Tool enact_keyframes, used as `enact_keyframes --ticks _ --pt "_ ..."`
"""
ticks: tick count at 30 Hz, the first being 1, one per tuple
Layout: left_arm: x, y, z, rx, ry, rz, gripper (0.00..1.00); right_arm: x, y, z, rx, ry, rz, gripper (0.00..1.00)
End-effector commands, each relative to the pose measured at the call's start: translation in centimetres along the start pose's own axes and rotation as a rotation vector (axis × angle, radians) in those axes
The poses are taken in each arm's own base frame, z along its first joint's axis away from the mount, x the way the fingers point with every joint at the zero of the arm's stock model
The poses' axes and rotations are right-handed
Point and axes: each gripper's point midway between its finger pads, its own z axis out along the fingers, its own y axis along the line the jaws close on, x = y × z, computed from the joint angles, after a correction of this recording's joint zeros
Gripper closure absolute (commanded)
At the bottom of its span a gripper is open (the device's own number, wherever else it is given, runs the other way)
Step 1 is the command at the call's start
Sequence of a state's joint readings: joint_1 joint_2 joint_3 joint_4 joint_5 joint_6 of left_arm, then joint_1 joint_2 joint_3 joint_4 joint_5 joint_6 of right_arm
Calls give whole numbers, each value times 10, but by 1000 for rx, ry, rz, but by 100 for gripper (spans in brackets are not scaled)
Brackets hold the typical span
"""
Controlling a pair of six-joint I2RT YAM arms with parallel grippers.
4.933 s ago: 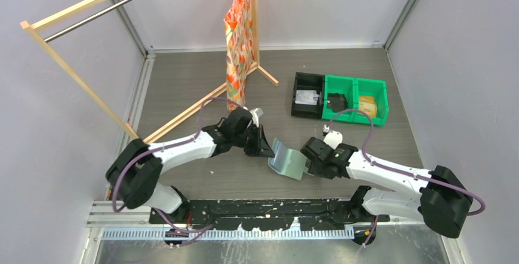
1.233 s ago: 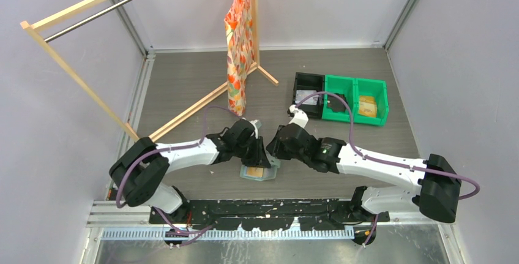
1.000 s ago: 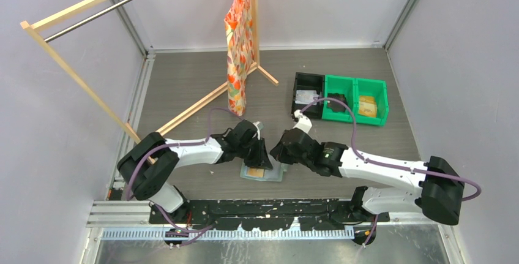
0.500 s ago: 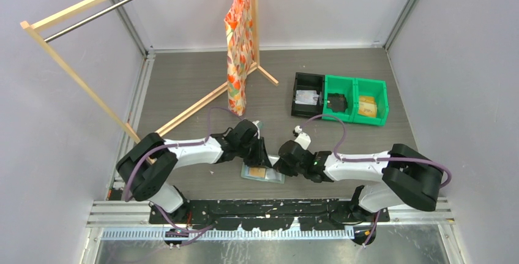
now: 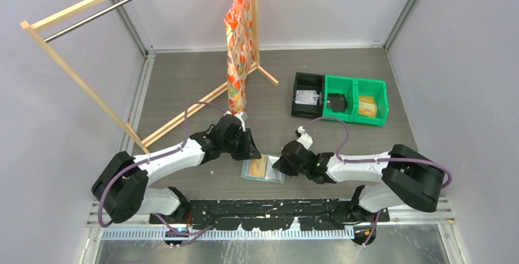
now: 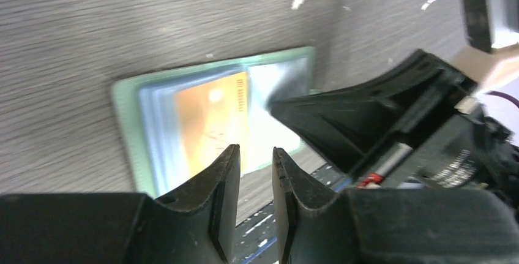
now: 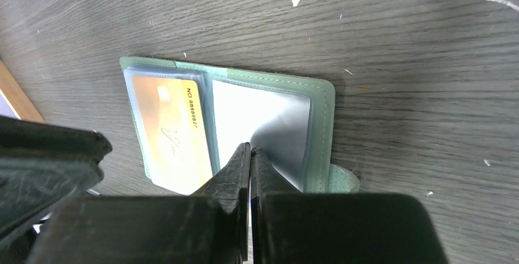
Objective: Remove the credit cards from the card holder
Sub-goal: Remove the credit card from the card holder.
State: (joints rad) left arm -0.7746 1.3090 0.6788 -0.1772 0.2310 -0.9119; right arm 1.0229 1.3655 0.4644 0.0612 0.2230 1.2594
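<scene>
Black right fingers (image 7: 250, 154) are pressed together, clamping nothing. Their tip sits on the pale clear pocket (image 7: 275, 114) in the three o'clock half of the open card holder (image 7: 323, 132), apparently pinning it to the desk (image 7: 398, 37). Opposite them, the left fingers (image 6: 235, 157) stand a narrow slot apart with nothing between them. They are poised over the orange credit card (image 7: 168, 132), though I cannot tell whether they touch it. That card sits sleeved in the nine o'clock half of the holder. From above, the holder lies flat near six o'clock on the desk, with the left arm reaching in from ten o'clock and the right from three.

The likeliest failure is a bad pinch. The card lies flush under slick film, so the left fingers may close on pocket and card together, or skate off the edge. Either way the pull would go to the whole holder instead of the card.

Only one leaf is held down, and only by a single tip. A sideways tug could pivot the holder about that point, or lift the nine o'clock leaf and fold it shut over the card. The tip could also slip on the plastic. Any cards beneath the orange one are hidden and could be missed.
</scene>
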Motion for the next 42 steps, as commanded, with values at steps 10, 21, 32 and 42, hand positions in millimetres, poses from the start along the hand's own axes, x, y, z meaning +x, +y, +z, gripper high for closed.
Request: enact_keyframes --ticks 10,21,32,42 --pt "22 66 -3 -99 110 2 69 -3 21 -1 -194 4 46 81" --pt "28 68 3 -71 116 -48 69 3 39 10 -283 35 71 76" --pt "31 79 9 -114 126 -61 75 3 39 14 -313 44 104 78" --pt "37 93 20 -165 156 -84 77 4 54 7 -425 49 116 85"
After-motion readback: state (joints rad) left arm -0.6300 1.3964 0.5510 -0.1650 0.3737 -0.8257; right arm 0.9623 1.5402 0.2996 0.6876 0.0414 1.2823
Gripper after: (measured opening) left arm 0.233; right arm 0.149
